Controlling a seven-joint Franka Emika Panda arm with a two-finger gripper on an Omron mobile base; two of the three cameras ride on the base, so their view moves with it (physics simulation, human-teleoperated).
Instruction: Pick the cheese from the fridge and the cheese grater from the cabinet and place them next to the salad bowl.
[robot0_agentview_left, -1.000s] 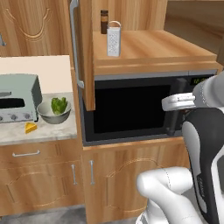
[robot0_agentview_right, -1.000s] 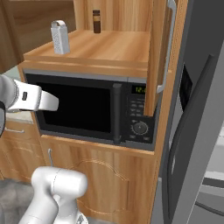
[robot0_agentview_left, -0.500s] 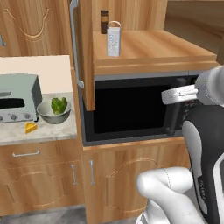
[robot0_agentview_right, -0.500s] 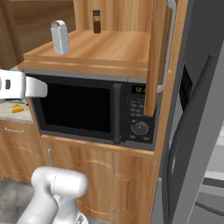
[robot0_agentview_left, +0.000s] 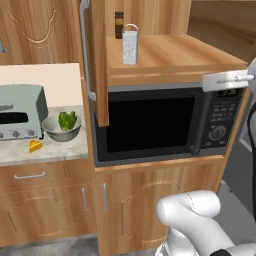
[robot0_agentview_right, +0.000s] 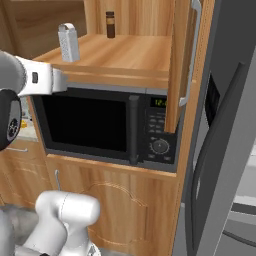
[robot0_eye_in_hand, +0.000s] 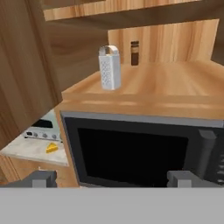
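The cheese grater (robot0_eye_in_hand: 109, 68), a tapered silver-white box with a looped top handle, stands upright near the cabinet (robot0_agentview_left: 165, 55) shelf's front left corner. No legible writing on it. The hand (robot0_eye_in_hand: 111, 178) is spread apart, empty.

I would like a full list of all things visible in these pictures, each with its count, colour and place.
cheese grater: one, silver-white, upright on the open cabinet shelf above the microwave.
bottle: one, dark brown, at the back of the same shelf, behind the grater.
cabinet: one, brown wood, door open, silver bar handle.
microwave: one, black, under the shelf.
salad bowl: one, grey with green leaves, on the counter beside the toaster oven.
cheese: one, yellow-orange wedge, on the counter in front of the bowl.
toaster oven: one, grey-green, on the counter.
fridge: one, dark grey, right of the cabinet.
gripper: one, dark fingertips apart, open, facing the microwave.
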